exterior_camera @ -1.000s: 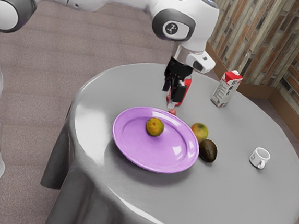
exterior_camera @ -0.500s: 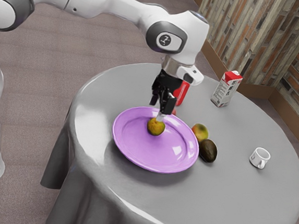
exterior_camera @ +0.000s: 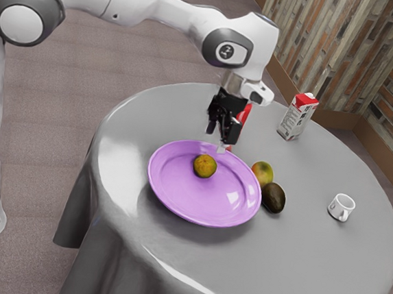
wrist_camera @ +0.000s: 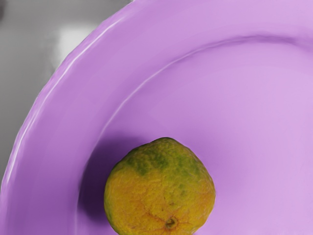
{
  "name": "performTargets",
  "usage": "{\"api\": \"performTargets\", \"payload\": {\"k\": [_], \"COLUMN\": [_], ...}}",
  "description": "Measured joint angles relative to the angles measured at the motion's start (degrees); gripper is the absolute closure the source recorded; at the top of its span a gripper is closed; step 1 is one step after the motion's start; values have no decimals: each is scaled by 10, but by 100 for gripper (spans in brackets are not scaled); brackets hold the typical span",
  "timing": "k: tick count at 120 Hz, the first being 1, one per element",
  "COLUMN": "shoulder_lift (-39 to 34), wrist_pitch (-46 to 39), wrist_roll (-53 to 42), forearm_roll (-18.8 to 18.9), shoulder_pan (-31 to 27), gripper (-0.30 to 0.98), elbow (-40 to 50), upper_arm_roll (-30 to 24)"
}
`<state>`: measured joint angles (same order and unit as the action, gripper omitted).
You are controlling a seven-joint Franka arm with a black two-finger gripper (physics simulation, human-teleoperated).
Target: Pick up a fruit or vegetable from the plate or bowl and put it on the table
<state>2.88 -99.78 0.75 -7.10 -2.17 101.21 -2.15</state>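
Observation:
A yellow-green citrus fruit [exterior_camera: 204, 165] rests on the purple plate [exterior_camera: 178, 199], toward the far side of its flat middle. My gripper [exterior_camera: 216, 139] hangs above the plate's far rim, pointing down, with its two fingers apart and nothing between them. It is higher than the fruit and a little to the exterior view's right of it. In the wrist view the same fruit [wrist_camera: 159, 188] lies on the plate [wrist_camera: 234, 117], showing a green patch on its skin and a shadow beside it.
A mango [exterior_camera: 263, 173] and an avocado [exterior_camera: 273, 198] lie on the grey table [exterior_camera: 297, 259] beside the plate. Behind my gripper is a red object [exterior_camera: 245, 114], partly hidden. A red-topped carton [exterior_camera: 297, 117] and a white mug [exterior_camera: 341, 207] stand farther toward the exterior view's right.
My hand first came down over the fruit, toward the exterior view's left, then rose slightly and shifted back right. The fruit is still on the plate, seemingly nudged very slightly.

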Motion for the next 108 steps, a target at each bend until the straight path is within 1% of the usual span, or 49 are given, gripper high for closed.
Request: {"api": "performTargets", "payload": {"k": [25, 53, 78, 108], "shoulder_lift": [9, 10, 14, 19], "wrist_pitch": [-1, -1, -1, -2], "wrist_roll": [-8, -15, -19, -24], "forearm_roll": [9, 10, 7, 0], "shoulder_pan": [43, 16, 22, 10], "gripper": [0, 0, 0, 0], "elbow": [-11, -11, -5, 2], "upper_arm_roll": [-6, 0, 3, 6]}}
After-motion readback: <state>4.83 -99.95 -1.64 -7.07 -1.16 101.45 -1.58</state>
